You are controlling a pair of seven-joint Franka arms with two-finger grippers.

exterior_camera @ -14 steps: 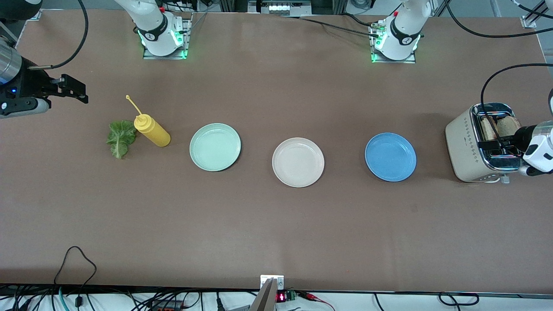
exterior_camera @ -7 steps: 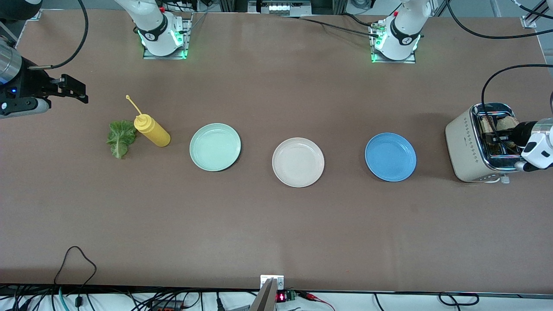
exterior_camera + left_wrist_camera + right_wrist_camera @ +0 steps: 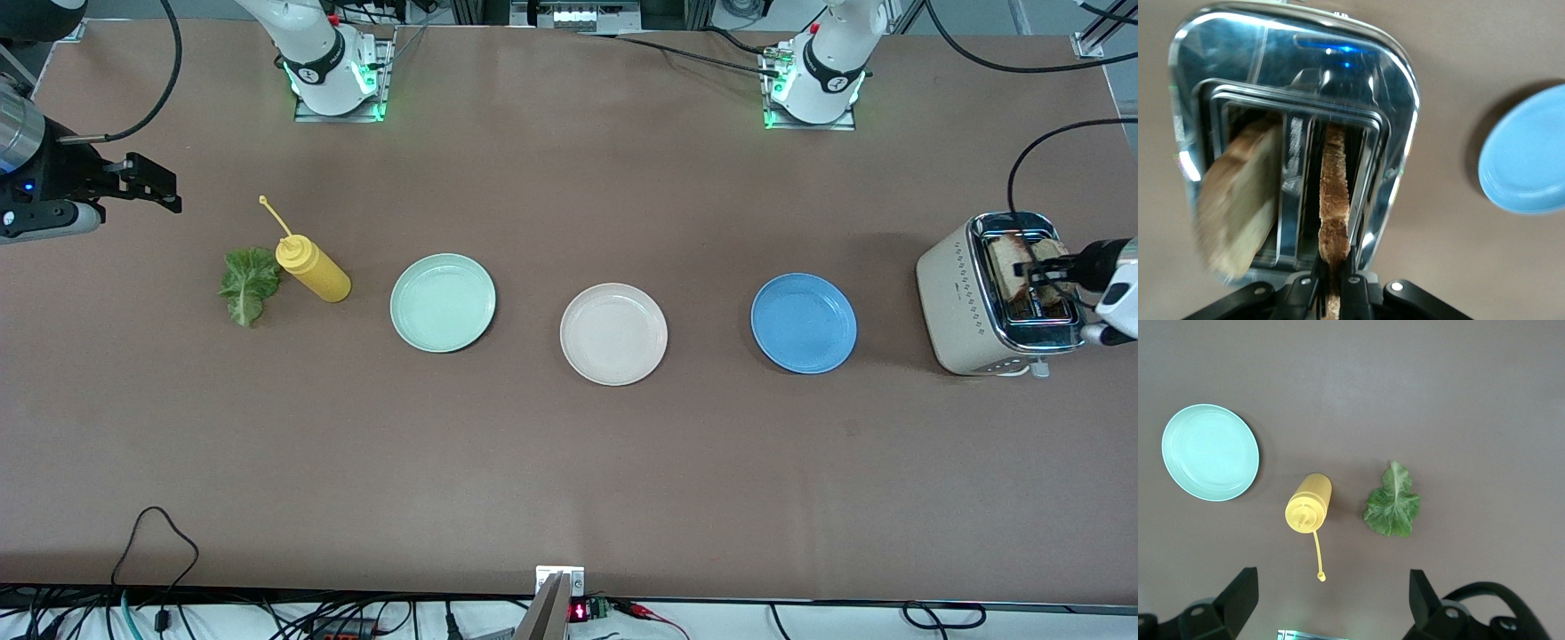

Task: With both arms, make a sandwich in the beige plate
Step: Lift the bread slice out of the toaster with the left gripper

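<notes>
The left gripper point(image 3: 1333, 293) is down at the toaster point(image 3: 965, 302), at the left arm's end of the counter point(image 3: 569, 462), with its fingers point(image 3: 1353, 288) pinched shut on the top edge of one bread slice point(image 3: 1335, 200) that stands upright in its slot. A second bread slice point(image 3: 1238, 200) leans in the neighbouring slot. The beige plate point(image 3: 613, 334) sits bare well away from the toaster, toward the right arm's end, with the blue plate point(image 3: 804, 323) between them and the mint-green plate point(image 3: 443, 302) farther along. Farther still from the toaster lie the yellow squeeze bottle point(image 3: 313, 269) and, just beside it, the lettuce leaf point(image 3: 247, 284).

The right gripper point(image 3: 147, 188) waits above that end of the counter, fingers spread wide and holding nothing.

The grip looks thin — only the crust edge is caught. A tilted pull could jam the slice against the slot's wire guides, tear the crust, or drag the toaster. A loose pinch could drop the bread on the way to the plate.
</notes>
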